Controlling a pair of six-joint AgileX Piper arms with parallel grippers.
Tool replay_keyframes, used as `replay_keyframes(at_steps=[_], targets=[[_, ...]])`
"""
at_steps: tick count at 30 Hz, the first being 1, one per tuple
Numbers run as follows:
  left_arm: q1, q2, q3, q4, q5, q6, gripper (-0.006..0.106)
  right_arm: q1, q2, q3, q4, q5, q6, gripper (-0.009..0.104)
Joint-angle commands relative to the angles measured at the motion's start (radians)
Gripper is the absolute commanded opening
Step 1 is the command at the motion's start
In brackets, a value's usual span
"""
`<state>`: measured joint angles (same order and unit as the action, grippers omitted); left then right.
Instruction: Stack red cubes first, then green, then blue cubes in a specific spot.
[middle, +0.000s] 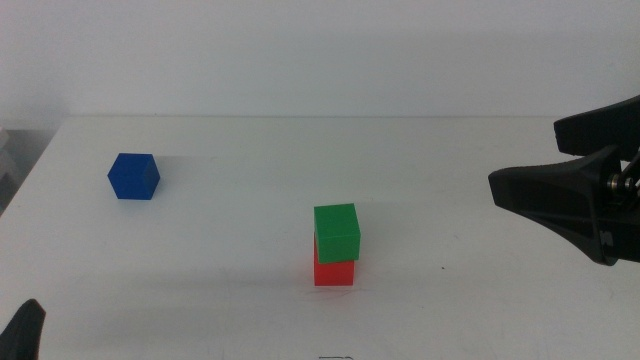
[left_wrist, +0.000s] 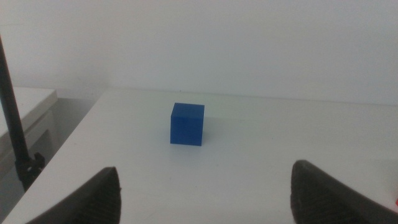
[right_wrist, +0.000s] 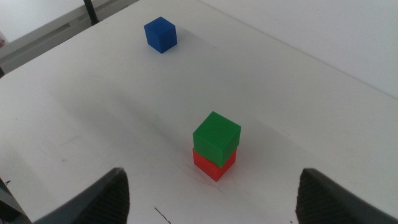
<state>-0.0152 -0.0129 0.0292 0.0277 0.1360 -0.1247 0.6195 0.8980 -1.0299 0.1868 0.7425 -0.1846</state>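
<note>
On the smooth white tabletop (middle: 440, 150) we see the small matte bright-green cube (middle: 337, 232) sitting on top of the small matte bright-red cube (middle: 334, 270), near the centre of the middle view. The green one is a little turned and shifted against the red one, so its edges do not line up exactly, but it rests flat. We judge that this pair marks the stacking spot and that two of the three layers are already done.

The small matte dark-blue cube (middle: 134, 176) stands alone on the table, well apart from the stack, at about ten o'clock from it. It touches nothing.

Our right gripper (middle: 560, 195) hangs at about three o'clock from the stack, apart from it. Its dark jaws are spread wide and hold nothing, which fits a gripper that has let go of the green cube.

Our left gripper (left_wrist: 205, 196) is low at the near left corner of the table, and its wrist camera looks straight at the blue cube (left_wrist: 187, 124). Its jaws are also spread wide and empty, with the cube ahead of the gap between them. We think the blue cube lies on the left arm's side, so this arm is the natural one to fetch it.
</note>
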Motion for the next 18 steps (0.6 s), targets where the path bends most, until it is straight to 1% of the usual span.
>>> replay_keyframes(at_steps=[1,3,7,18], targets=[[-0.006,-0.021,-0.003,-0.007,-0.071,-0.003,0.094,-0.006,-0.013,-0.026,0.006,-0.072,-0.015,0.085],[-0.006,-0.018,-0.006,-0.007,-0.075,-0.003,0.094,-0.006,-0.013,-0.026,0.006,-0.072,-0.015,0.085],[-0.006,0.192,-0.153,-0.015,0.0,-0.004,0.094,-0.006,-0.012,-0.026,0.006,-0.072,-0.015,0.085],[-0.006,0.716,-0.715,-0.014,0.607,0.06,0.094,-0.006,-0.012,-0.026,0.006,-0.072,-0.015,0.085]])
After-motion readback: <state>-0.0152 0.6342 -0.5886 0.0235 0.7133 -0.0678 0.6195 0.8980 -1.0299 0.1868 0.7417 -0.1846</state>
